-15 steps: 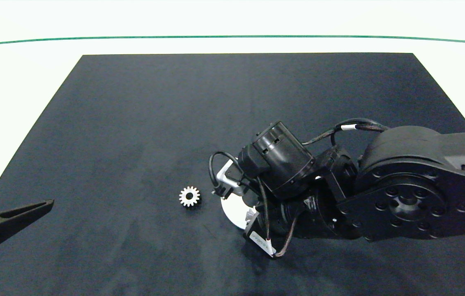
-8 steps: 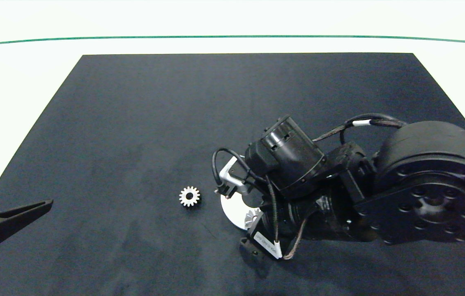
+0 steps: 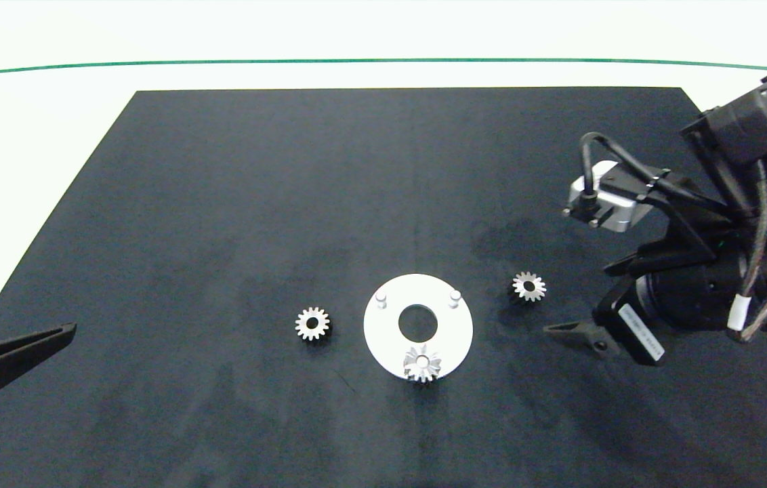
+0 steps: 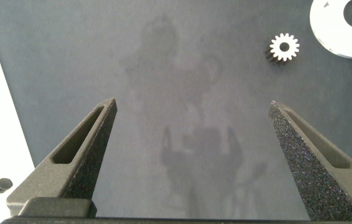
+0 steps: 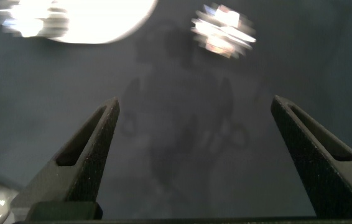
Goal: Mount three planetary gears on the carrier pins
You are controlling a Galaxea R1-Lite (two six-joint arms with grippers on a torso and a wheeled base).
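A flat white disc [image 3: 454, 332] lies mid-mat with three carrier pins. Two pins [image 3: 381, 298] [image 3: 454, 297] stand bare. One planetary gear [image 3: 422, 364] sits tilted on the near pin. A second gear [image 3: 313, 323] lies on the mat left of the disc, and a third gear [image 3: 528, 287] lies to its right. My right gripper [image 5: 194, 102] hovers open and empty just right of that third gear, one of its fingers [image 3: 570, 332] pointing toward the disc. My left gripper [image 4: 193, 104] is open and empty at the mat's left edge, far from the gears.
A black mat [image 3: 288, 169] covers the white table, with a green line [image 3: 221, 62] running along the far side. In the left wrist view the left gear [image 4: 284, 46] and the disc's rim [image 4: 325, 28] show far beyond the fingers.
My right arm has pulled away from over the disc, right and back, uncovering the disc, the gear on its near pin and the right-hand gear. The left gripper barely shifted.
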